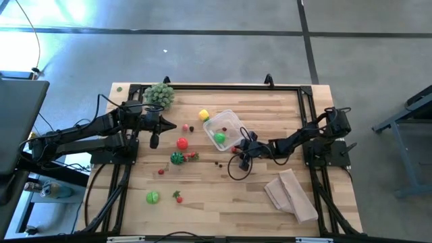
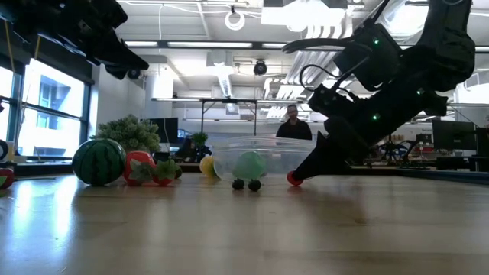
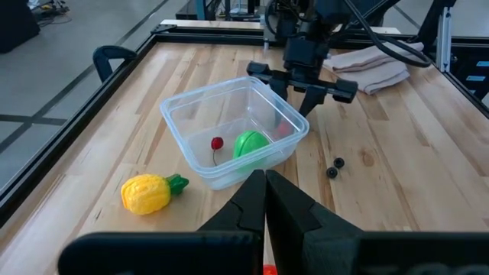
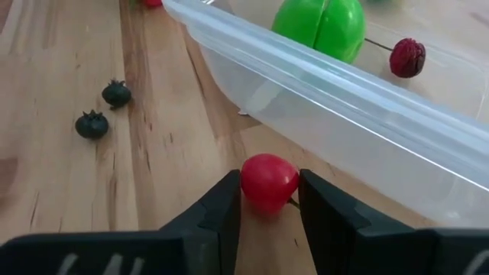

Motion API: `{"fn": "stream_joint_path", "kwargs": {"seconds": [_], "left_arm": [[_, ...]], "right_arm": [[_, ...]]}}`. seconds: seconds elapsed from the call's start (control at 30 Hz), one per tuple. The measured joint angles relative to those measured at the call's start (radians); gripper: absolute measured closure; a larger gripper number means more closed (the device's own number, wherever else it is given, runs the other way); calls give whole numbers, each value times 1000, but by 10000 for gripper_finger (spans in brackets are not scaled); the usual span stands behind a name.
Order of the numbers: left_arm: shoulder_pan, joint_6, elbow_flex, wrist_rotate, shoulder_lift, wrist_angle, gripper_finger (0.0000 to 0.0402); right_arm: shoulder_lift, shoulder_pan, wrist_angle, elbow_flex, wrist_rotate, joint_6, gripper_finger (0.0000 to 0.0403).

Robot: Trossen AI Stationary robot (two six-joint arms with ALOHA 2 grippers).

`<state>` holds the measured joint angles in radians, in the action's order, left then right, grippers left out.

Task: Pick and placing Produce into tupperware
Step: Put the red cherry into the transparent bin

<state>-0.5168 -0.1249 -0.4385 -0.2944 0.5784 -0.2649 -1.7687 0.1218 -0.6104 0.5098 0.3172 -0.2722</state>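
High view. The right claw (image 1: 237,150) is down on the worktop (image 1: 223,202) just beside the tupperware (image 1: 223,128), which sits near the middle, toward the far edge. The left claw (image 1: 154,140) hangs over the left part of the worktop. Loose produce counted here: one yellow pineapple (image 1: 204,115), one red tomato (image 1: 182,142), one small watermelon (image 1: 177,158), one green fruit (image 1: 152,197) near the front edge, and several red berries too small to count surely. A spiky green plant (image 1: 159,94) stands at the far edge; a tan cloth (image 1: 290,196) lies toward the front right corner.

Low view. The right claw reaches the worktop at a red cherry tomato (image 2: 294,178), touching or just beside the tupperware wall. Two dark berries (image 2: 246,184) lie in front of the container.

Left wrist view. The left claw's fingers (image 3: 263,202) are pressed together, pinching nothing. The tupperware holds two pieces: one green fruit (image 3: 250,143) and one dark red cherry (image 3: 217,143).

Right wrist view. The right claw's two fingers stand either side of the cherry tomato, narrowly spread and apparently at or very near contact; a firm pinch cannot be confirmed.

Step in hand, by judgement: grasping the cherry tomato. The next move calls for a secure pinch, a lift clear of the rim, then release over the container.
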Motion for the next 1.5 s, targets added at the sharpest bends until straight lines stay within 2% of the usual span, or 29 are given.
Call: {"fn": "stream_joint_path", "kwargs": {"seconds": [0.4,0.57,0.8,1.0,1.1,1.23,1.37,1.5], "left_arm": [[0,0,0,0,0,0,401],[0,0,0,0,0,0,401],[0,0,0,0,0,0,401],[0,0,0,0,0,0,401],[0,0,0,0,0,0,401],[0,0,0,0,0,0,401],[0,0,0,0,0,0,401],[0,0,0,0,0,0,401]], "right_arm": [[3,84,-44,0,23,4,297],[43,129,-70,0,23,18,297],[202,174,-120,0,94,164,297],[426,122,-105,1,119,311,297],[529,59,15,29,100,333,297],[573,-36,333,166,93,325,297],[514,-135,613,343,-5,250,297],[392,-212,834,496,-69,194,297]]}}
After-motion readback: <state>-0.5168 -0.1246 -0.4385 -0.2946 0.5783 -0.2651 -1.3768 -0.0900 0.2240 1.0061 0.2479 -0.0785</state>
